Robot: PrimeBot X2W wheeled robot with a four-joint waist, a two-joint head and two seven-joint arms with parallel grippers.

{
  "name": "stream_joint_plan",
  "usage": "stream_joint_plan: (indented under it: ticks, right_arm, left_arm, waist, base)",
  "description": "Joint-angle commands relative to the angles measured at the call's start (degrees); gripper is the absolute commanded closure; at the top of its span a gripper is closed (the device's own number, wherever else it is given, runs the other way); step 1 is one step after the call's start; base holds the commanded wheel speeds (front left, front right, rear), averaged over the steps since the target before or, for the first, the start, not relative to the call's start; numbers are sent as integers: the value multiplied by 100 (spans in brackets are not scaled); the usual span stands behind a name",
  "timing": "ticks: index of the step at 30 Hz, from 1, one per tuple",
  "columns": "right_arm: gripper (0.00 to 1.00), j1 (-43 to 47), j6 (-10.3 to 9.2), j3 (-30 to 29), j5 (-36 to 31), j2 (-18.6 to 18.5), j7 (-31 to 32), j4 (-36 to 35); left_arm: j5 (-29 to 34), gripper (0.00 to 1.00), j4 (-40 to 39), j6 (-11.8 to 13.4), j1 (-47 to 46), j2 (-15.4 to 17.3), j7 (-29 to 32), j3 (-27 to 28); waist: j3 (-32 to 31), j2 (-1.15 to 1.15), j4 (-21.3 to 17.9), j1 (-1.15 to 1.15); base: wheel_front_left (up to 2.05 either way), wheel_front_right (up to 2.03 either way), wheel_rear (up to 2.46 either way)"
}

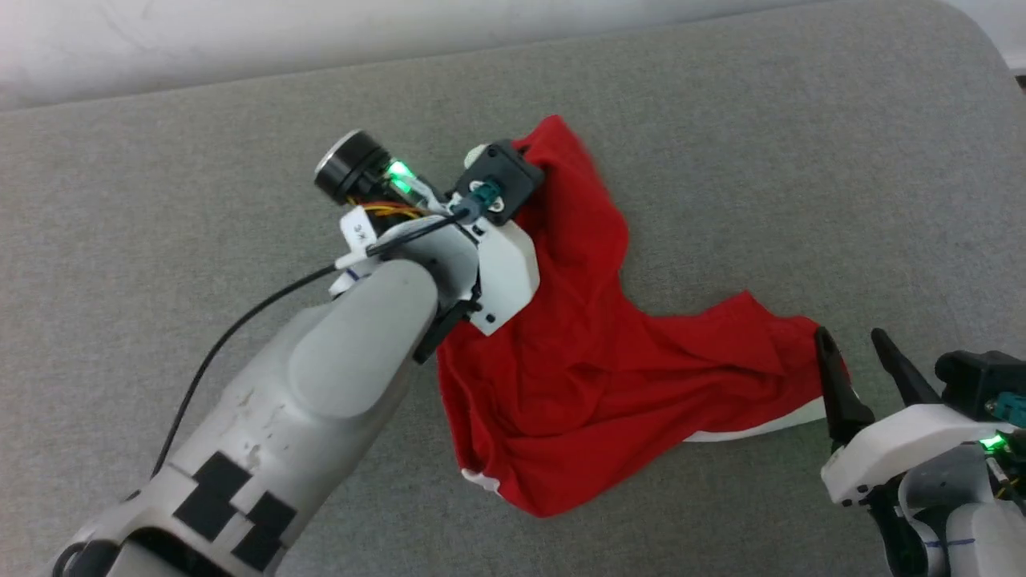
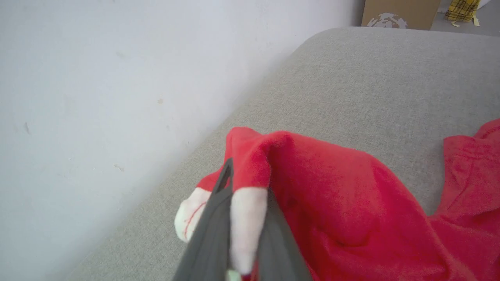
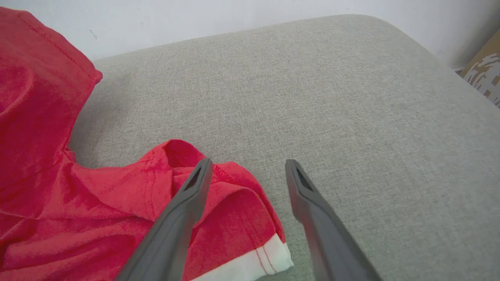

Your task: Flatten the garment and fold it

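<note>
Head view: garment (image 1: 577,361) lies crumpled mid-cushion (image 1: 761,144), bare grey cover on all sides, wall (image 2: 97,97) along the far edge. Left gripper (image 2: 248,187), arm extended forward, pinches the white hem. Right gripper (image 1: 850,336) stands spread at the garment's right corner.

Bare grey cushion (image 1: 801,160) lies open around the crumpled shorts (image 1: 577,385), widest at the far right and the left. A white wall (image 2: 97,97) closes the far edge. The left arm (image 1: 321,385) slants over the near-left approach, hiding the shorts' left side; the right gripper (image 1: 850,334), fingers spread, stands at their right hem
</note>
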Motion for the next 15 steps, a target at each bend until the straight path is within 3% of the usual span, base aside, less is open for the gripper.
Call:
stream_joint_plan:
  ticks: [1,2,8,15]
  right_arm:
    - [0,-110,-6,44,49,21,-56,47]
    - [0,-125,-6,79,61,21,-70,72]
    - [0,-125,-6,114,53,22,-128,122]
    - [0,21,-6,71,-82,22,-42,63]
  left_arm:
    - [150,0,288,55,-133,-55,-257,-59]
    - [196,0,498,159,-183,-130,-423,-49]
    - [-45,0,1389,72,-121,-658,-1013,-67]
    - [-488,0,1577,152,166,-792,-1615,231]
  waist:
    - [40,0,-45,0]
    - [42,0,-51,0]
    - [-66,0,174,0]
    - [-496,0,673,0]
  base:
    - [0,0,0]
    - [0,0,0]
    - [0,0,0]
    - [0,0,0]
